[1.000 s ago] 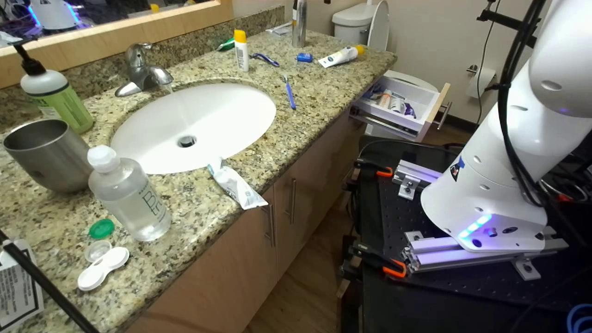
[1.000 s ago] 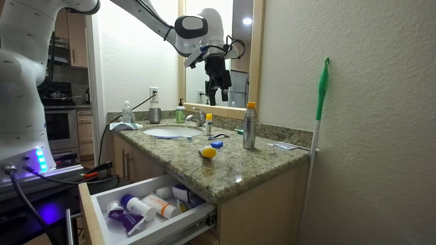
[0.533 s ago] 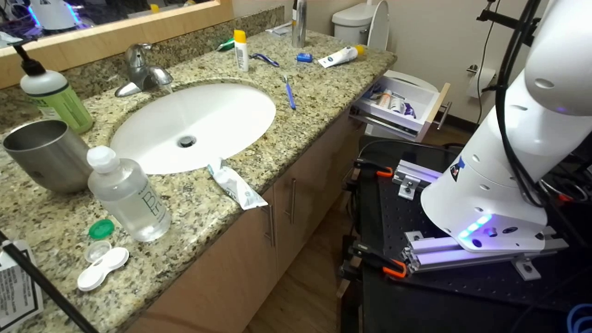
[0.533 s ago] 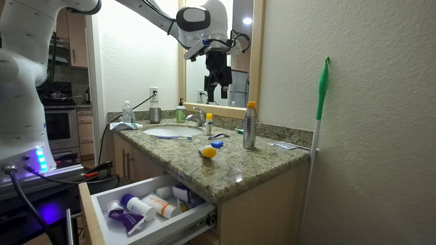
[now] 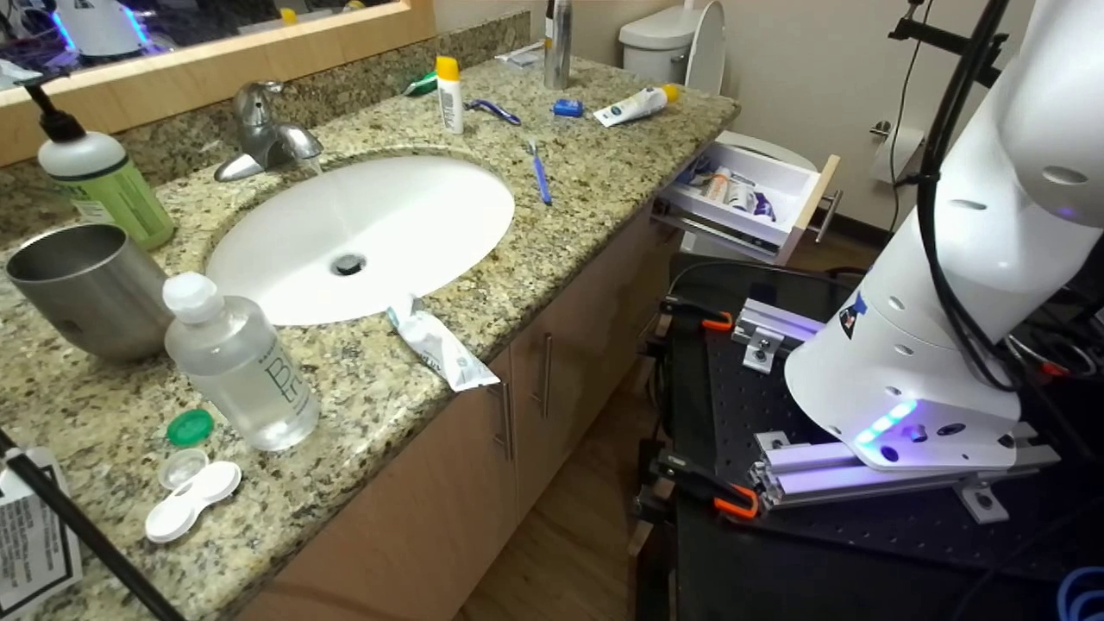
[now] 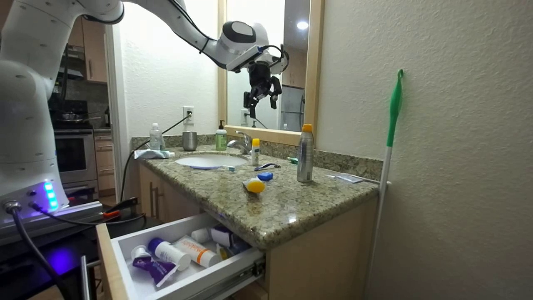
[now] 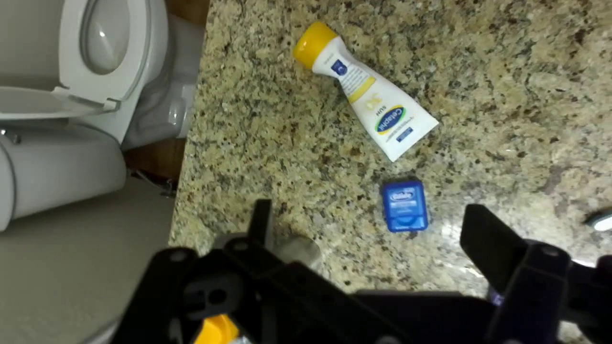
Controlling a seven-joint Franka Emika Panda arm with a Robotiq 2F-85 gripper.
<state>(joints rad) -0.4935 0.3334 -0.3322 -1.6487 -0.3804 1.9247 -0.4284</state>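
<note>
In an exterior view, from left: saw wood-fronted drawer point(image 6: 110, 262) pulled out, loaded with smooth plastic tubes point(image 6: 169, 253). On speckled, polished granite counter point(image 6: 220, 189), noted clear plastic bottle point(image 6: 155, 139), rounded dull-metal cup point(image 6: 189, 141), smooth oval white sink point(image 6: 210, 160), green pump bottle point(image 6: 220, 141) and shiny metal faucet point(image 6: 246, 143). Next, found soft-looking white Cetaphil tube point(image 7: 375, 95) lying on counter in wrist view, widening from rounded yellow cap point(image 7: 314, 44) to flat crimped end. Spotted gripper point(image 6: 263, 111) hanging well above counter, released, with blocky black fingers point(image 7: 492, 248) spread wide. Noted small glossy blue plastic box point(image 7: 405, 206) with rounded corners, lying flat near tube's crimped end without touching, and framed between parted fingers in wrist view. Farther right, saw tall silvery cylindrical can point(image 6: 305, 158) standing upright with orange cap point(image 6: 307, 128), plus thin straight pole point(image 6: 385, 166) with smooth green handle point(image 6: 394, 112), tilted beside counter in front of bumpy pale wall point(image 6: 458, 166).
</note>
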